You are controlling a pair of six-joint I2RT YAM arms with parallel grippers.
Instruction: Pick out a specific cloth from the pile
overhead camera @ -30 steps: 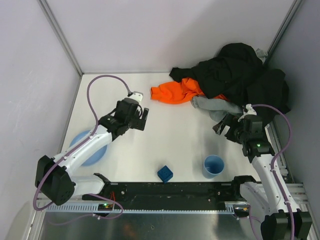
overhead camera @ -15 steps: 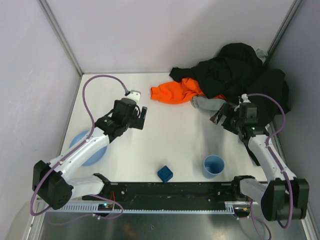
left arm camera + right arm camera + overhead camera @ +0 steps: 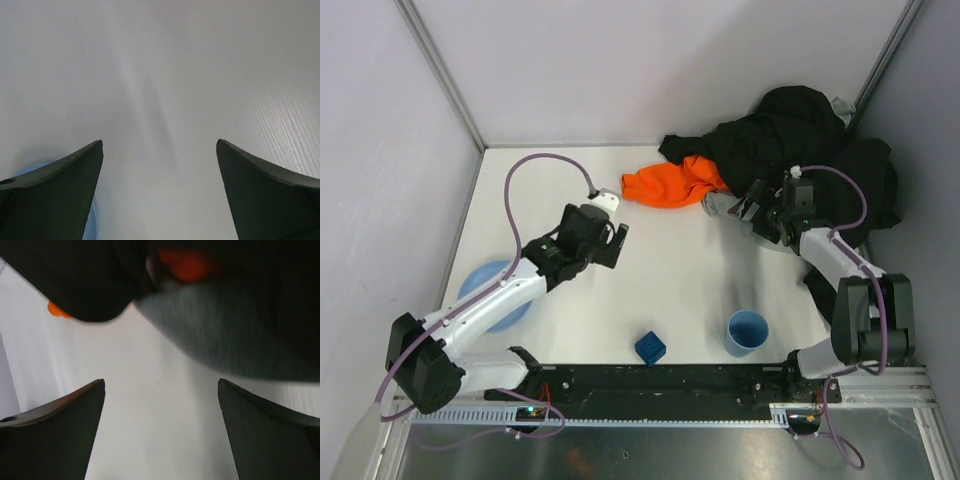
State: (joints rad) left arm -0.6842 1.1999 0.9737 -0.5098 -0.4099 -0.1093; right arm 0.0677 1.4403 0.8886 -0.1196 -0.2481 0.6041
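Note:
The pile (image 3: 800, 150) lies in the far right corner, mostly black, with a bright orange garment (image 3: 665, 182) sticking out to the left. The grey cloth (image 3: 717, 206) pokes out from under the pile's near edge. My right gripper (image 3: 748, 206) is open and empty, right at the grey cloth. In the right wrist view the grey cloth (image 3: 225, 335) lies just beyond the open fingertips (image 3: 161, 385), with black fabric (image 3: 85, 280) and a bit of orange (image 3: 185, 262) above it. My left gripper (image 3: 612, 245) is open and empty over bare table (image 3: 160, 145).
A blue plate (image 3: 485, 290) lies under the left arm at the near left. A blue cup (image 3: 747, 332) and a small blue cube (image 3: 650, 347) stand near the front edge. Walls close in the table on the left, back and right.
My right gripper has moved away from the front edge, up and left to the grey cloth at the pile's edge. My left gripper has shifted a little to the right.

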